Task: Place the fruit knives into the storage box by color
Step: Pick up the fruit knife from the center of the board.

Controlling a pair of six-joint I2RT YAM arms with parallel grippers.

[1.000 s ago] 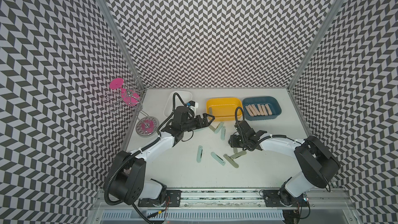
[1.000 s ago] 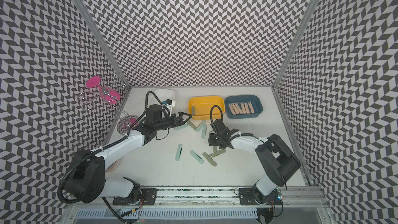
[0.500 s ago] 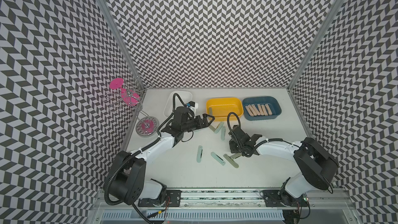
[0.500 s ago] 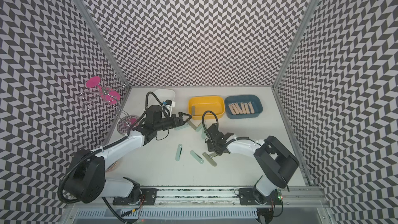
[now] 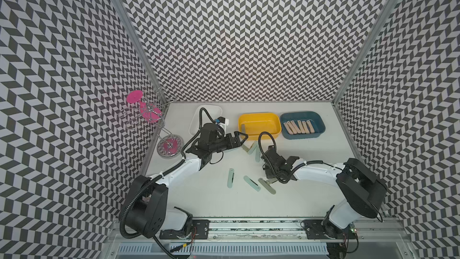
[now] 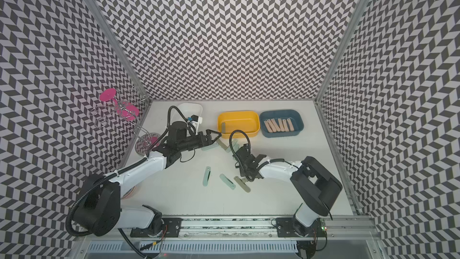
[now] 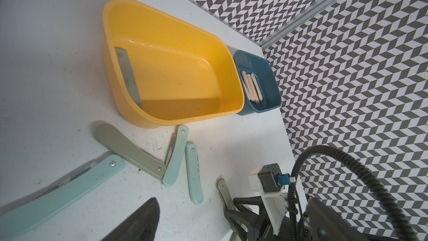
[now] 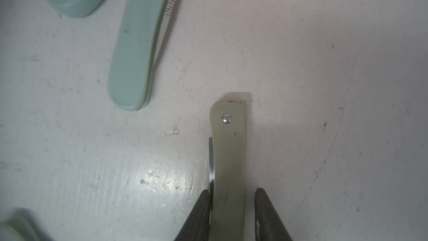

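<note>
six peach knives (image 5: 298, 127); left fingers (image 7: 143, 226) open; right fingers (image 8: 268, 219) flank grey-green knife (image 8: 229, 158), grip unclear

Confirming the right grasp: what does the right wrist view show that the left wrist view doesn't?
Right wrist only: the gap between one finger and the grey-green knife that the right gripper straddles. Left wrist only: yellow bin holding a second grey-green knife, blue bin with peach knives. Both: the straddled knife and a mint knife beside it.

Stood at ten o'clock, against grey-and-white chevron-patterned walls (image 5: 236, 33): silver wire rack (image 5: 161, 124) holding pink plastic stemmed glasses (image 5: 134, 96).
</note>
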